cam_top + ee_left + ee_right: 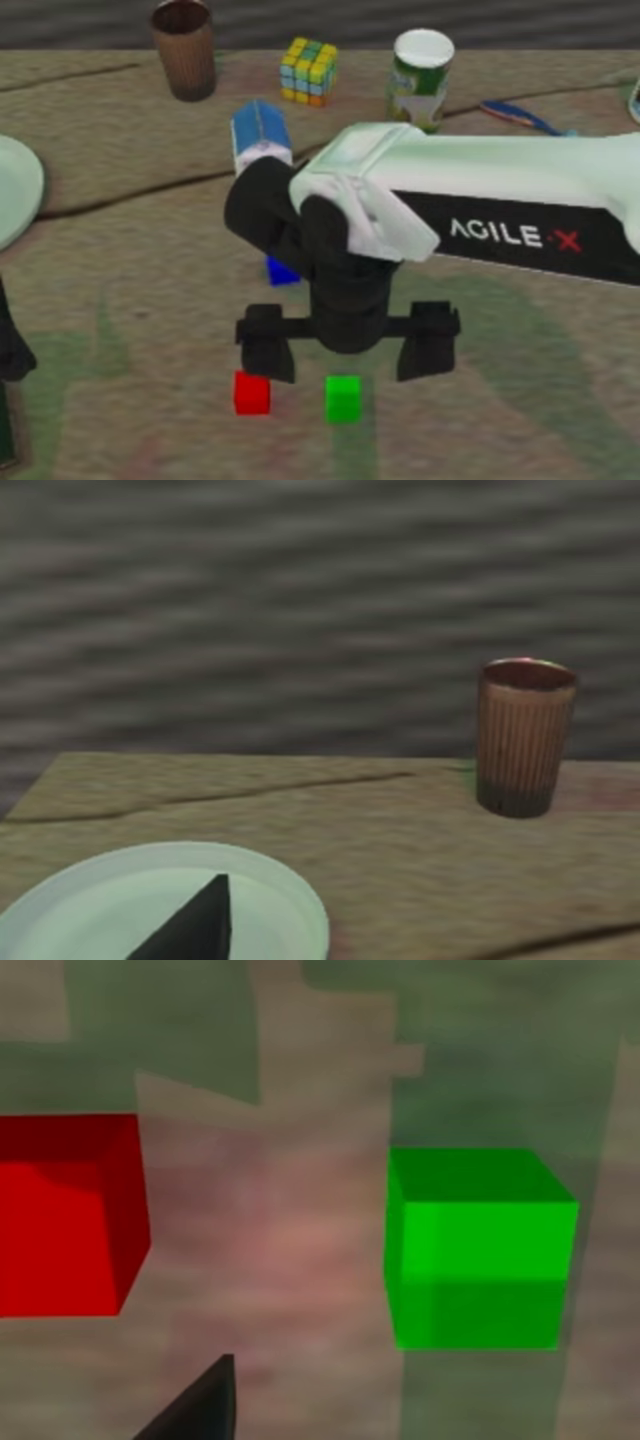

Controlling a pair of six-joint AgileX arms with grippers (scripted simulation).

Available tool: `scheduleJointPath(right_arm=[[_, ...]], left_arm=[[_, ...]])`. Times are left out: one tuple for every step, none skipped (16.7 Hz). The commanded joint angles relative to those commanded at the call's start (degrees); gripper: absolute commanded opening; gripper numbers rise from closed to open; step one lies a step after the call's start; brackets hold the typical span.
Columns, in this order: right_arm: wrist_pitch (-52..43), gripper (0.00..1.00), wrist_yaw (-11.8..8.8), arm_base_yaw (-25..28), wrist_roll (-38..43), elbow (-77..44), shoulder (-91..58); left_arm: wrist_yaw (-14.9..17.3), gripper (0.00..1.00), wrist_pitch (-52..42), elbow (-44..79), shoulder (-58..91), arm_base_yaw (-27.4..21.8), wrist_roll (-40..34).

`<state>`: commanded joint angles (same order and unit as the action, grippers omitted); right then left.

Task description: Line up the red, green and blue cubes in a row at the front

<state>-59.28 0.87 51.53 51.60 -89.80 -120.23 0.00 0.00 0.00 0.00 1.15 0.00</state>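
The red cube [251,392] and the green cube [343,397] stand side by side near the front edge with a gap between them. In the right wrist view the red cube [65,1215] and the green cube [478,1250] both rest on the table. My right gripper [348,358] hangs open just behind them, over the green cube's side, holding nothing; one dark fingertip [210,1405] shows. The blue cube [282,270] lies farther back, mostly hidden under the right arm. My left gripper [10,350] is parked at the left edge, its fingertip [195,930] over a plate.
Along the back stand a brown cup [185,48], a multicoloured puzzle cube [308,70] and a green and white can [420,78]. A blue and white carton [260,135] sits behind the arm. A pale plate [15,190] lies at the left.
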Motion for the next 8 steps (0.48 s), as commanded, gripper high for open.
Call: scheduleJointPath(right_arm=[[-1.99,1.0,-0.02,0.09,-0.02,-1.25,0.79],[-3.39,1.0,-0.02,0.15,-0.07,-2.23,1.51],[-4.19,1.0,-0.01,0.15,-0.14,-2.8,2.04],[-4.38,1.0,0.0,0.15,-0.16,-2.94,2.18],[-4.38,1.0,0.0,0.15,-0.16,-2.94,2.18],[-4.38,1.0,0.0,0.15,-0.16,-2.94,2.18],[-4.24,1.0,0.0,-0.15,-0.15,-2.81,1.98],[-4.24,1.0,0.0,-0.15,-0.15,-2.81,1.98]], left_arm=[[0.0,1.0,0.0,0.0,0.0,0.0,0.0],[0.0,1.0,0.0,0.0,0.0,0.0,0.0],[0.0,1.0,0.0,0.0,0.0,0.0,0.0],[0.0,1.0,0.0,0.0,0.0,0.0,0.0],[0.0,1.0,0.0,0.0,0.0,0.0,0.0],[0.0,1.0,0.0,0.0,0.0,0.0,0.0],[0.0,1.0,-0.01,0.0,0.01,0.0,0.01],[0.0,1.0,-0.01,0.0,0.01,0.0,0.01]])
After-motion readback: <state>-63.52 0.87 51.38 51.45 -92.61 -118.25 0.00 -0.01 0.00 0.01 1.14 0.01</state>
